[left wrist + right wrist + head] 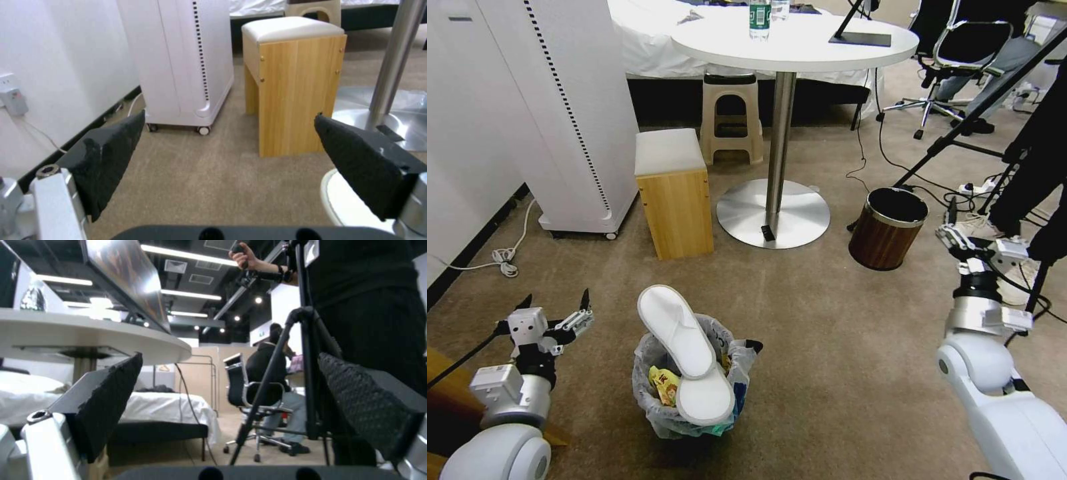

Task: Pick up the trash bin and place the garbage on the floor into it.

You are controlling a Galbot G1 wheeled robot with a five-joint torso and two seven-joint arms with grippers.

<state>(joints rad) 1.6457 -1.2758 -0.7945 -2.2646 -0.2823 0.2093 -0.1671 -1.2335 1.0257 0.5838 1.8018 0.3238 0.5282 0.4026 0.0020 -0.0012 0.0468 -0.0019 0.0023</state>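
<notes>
Left pincer (557, 312): released, fingers spread wide, gripping nothing, well above the beige short-pile carpet floor (840, 347).
Bin: the small round dark trash bin with crinkled clear plastic liner (657, 403) stands on that floor just beside the left pincer, toward the robot's middle.
Garbage: two white flat slippers (688, 363) stick up out of the bin, too long to sink; a yellow wrapper (664, 387) lies beneath them.
Right pincer (957, 241): also released, raised well apart from the bin, moving.

Head downward; wrists forward, well above the floor.
</notes>
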